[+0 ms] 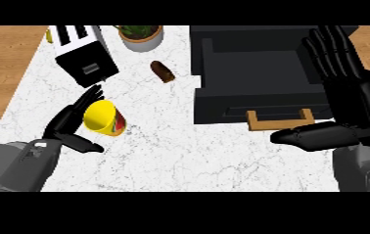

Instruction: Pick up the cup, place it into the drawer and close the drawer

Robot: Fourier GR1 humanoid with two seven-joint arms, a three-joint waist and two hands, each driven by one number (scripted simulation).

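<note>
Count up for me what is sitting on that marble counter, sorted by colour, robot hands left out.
Black: 2, the toaster and the open drawer unit
Yellow: 2, the cup and a thing partly hidden behind the toaster
Brown: 1, a small bottle-like thing
White: 1, the plant pot
Total: 6

Lighting looks bright and even on my feed, no glare on the white counter. Shadows are faint, with none showing under the cup. The black drawer swallows nearly all inner detail.
</note>
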